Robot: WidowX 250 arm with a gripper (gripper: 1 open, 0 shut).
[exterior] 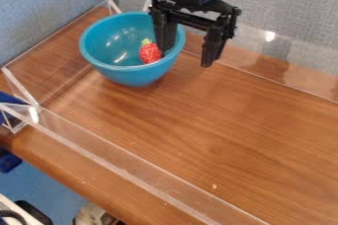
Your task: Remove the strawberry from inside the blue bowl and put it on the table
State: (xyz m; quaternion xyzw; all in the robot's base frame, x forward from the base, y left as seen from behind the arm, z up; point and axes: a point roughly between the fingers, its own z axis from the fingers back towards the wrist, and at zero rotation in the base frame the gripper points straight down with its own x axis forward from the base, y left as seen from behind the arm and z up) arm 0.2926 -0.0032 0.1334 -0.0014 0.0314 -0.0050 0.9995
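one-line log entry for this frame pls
gripper: open, above bowl's right side | strawberry: inside blue bowl | status: not yet removed

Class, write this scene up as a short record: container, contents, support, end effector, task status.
container: blue bowl, upright
contents: strawberry, red, inside the bowl
support: wooden table
end effector: open, above the bowl's right side in the picture
task status: strawberry not yet out on the table
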